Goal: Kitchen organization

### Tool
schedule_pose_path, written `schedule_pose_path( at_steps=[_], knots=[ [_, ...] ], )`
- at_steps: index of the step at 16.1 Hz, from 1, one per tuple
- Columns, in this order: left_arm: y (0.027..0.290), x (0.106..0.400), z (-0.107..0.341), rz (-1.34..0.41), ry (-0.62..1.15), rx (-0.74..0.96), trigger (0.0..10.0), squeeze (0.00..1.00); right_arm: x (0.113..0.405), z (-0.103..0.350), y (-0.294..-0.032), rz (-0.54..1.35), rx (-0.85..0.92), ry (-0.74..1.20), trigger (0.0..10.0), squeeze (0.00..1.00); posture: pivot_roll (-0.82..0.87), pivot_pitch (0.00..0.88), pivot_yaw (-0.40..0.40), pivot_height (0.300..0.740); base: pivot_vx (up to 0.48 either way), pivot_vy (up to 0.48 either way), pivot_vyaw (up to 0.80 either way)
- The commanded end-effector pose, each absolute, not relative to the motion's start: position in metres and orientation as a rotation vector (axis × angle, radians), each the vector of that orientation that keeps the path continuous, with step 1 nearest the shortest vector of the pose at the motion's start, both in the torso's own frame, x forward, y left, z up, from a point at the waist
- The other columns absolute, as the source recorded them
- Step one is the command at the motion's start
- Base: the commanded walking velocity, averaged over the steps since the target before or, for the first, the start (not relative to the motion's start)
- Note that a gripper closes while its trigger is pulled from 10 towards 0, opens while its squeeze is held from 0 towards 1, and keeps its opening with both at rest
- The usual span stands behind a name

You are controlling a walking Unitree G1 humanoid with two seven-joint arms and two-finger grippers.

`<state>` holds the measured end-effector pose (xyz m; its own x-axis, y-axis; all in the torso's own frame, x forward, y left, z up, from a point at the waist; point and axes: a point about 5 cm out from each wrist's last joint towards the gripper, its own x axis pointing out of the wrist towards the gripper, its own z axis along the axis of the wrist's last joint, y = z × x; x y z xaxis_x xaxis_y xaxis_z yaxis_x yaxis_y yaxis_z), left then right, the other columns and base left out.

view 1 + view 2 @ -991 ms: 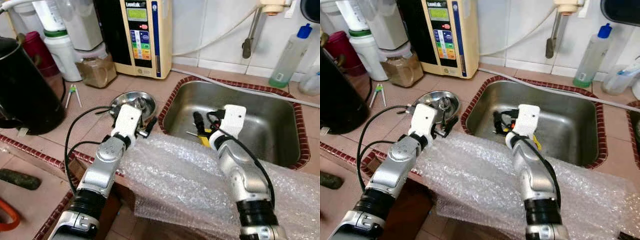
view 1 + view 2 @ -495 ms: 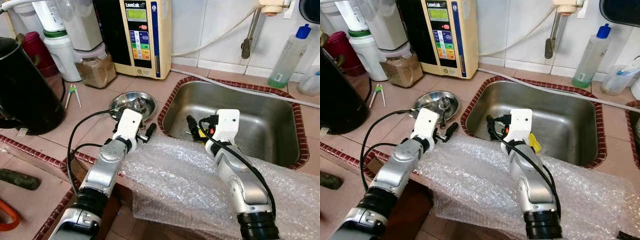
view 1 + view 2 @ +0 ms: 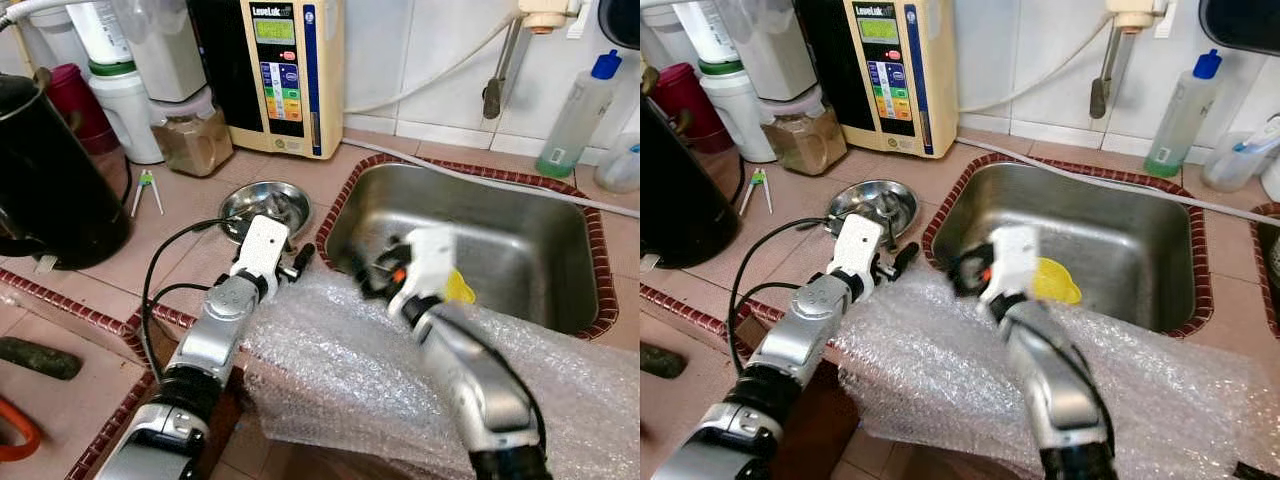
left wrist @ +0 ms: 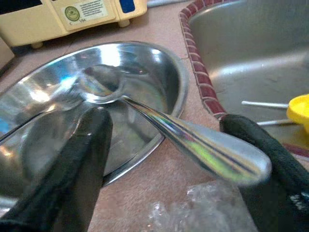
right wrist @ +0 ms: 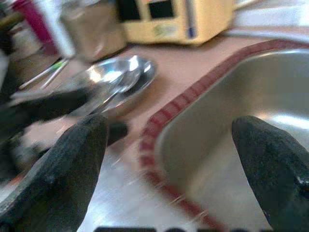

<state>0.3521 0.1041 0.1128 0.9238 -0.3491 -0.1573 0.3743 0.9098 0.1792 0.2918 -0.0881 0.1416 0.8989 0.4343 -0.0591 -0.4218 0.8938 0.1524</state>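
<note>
- Bubble wrap (image 3: 360, 370) drapes over the near edge of the desk (image 3: 190, 200), under both arms.
- Left gripper (image 4: 178, 159): fingers spread wide, empty. A spoon (image 4: 193, 145) handle lies between them, apparently touching neither; hard to be sure at the right finger.
- Spoon's bowl rests in a steel dish (image 3: 266, 202) on the desk, just left of the sink (image 3: 560, 250). Handle sticks out over the dish's near rim towards the gripper.
- Right gripper (image 5: 169, 154): blurred, fingers wide apart, holding nothing. It sits over the sink's near-left corner, pointing left towards the dish.
- Yellow thing (image 3: 1055, 282) in the sink, just behind the right wrist; can't tell what it is. A thin white stick (image 4: 263, 104) lies beside it.
- Far: kettle (image 3: 45, 170) at left, water unit (image 3: 285, 70) and jars at the wall, bottle (image 3: 578, 110) far right.
- Step, my read: picking the spoon off the dish, left gripper lined up on the handle.
- Next move needs: close the left fingers squarely on the handle, then lift without dragging the dish. Handle is slick and thin, could slip or pivot.
</note>
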Motion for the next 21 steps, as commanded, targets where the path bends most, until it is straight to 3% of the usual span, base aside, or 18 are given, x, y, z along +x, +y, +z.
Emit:
schedule_pose_path(
  at_steps=[1, 7, 14, 21],
  knots=[
    [0.109, 0.352, 0.104, -0.364, 0.169, 0.208, 0.0, 0.0, 0.288, 0.149, -0.083, 0.49, 0.128, 0.067, 10.0, 0.0, -0.03, 0.03, 0.075, 0.74, 0.0, 0.0, 0.0],
    [0.115, 0.357, 0.105, -0.332, 0.16, 0.239, 0.0, 0.0, 0.277, 0.149, -0.091, 0.505, -0.051, 0.02, 10.0, 0.0, -0.05, 0.024, 0.072, 0.74, 0.0, 0.0, 0.0],
    [0.147, 0.36, 0.109, -0.28, 0.152, 0.284, 0.0, 0.0, 0.271, 0.151, -0.086, 0.538, -0.033, -0.001, 10.0, 0.0, -0.04, 0.022, 0.066, 0.74, 0.0, 0.0, 0.0],
    [0.149, 0.357, 0.116, -0.273, 0.08, 0.302, 0.0, 0.0, 0.271, 0.153, -0.091, 0.509, 0.012, 0.001, 10.0, 0.0, -0.04, 0.022, 0.068, 0.74, 0.0, 0.0, 0.0]
  ],
)
